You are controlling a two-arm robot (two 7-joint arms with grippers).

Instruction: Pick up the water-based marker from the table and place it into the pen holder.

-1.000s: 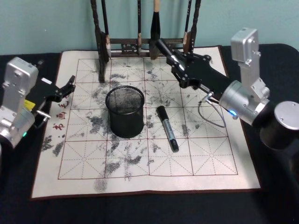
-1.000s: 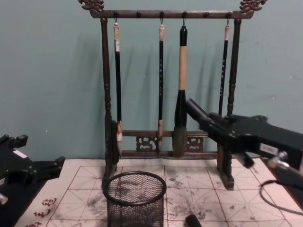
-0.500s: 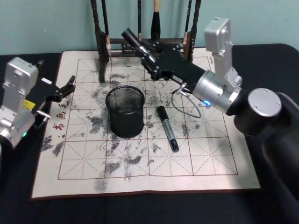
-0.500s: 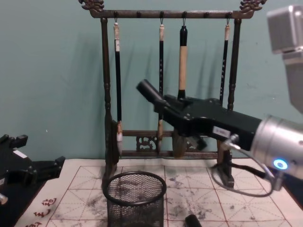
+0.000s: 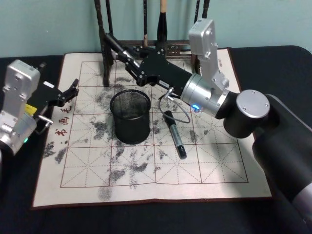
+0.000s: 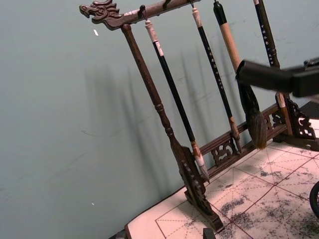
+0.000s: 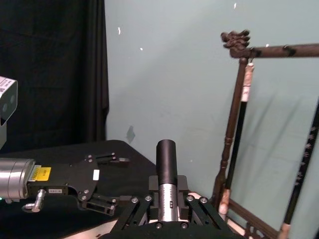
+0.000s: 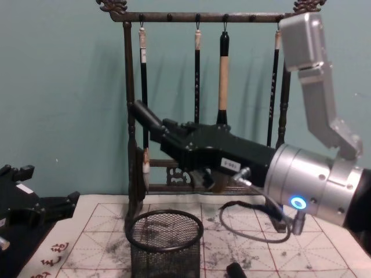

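My right gripper [image 5: 130, 54] is shut on the water-based marker [image 5: 113, 43], black-capped with a grey body [image 7: 167, 169]. It hangs in the air behind and above the pen holder [image 5: 130, 115], cap pointing toward the brush rack's left post. From the chest the marker [image 8: 145, 114] sits well above the mesh cup [image 8: 166, 242]. A second black marker [image 5: 174, 134] lies on the mat just right of the holder. My left gripper [image 5: 68, 92] rests open at the mat's left edge.
The dark wooden brush rack [image 8: 132, 116] with several hanging brushes stands at the mat's back edge, just behind the right gripper. The cream gridded mat [image 5: 214, 165] covers the dark table [image 5: 146, 219]. A loose cable [image 8: 255, 229] hangs under the right wrist.
The right arm has swung left across the back of the mat with the marker, from the right side to behind the pen holder. The left arm has not moved.
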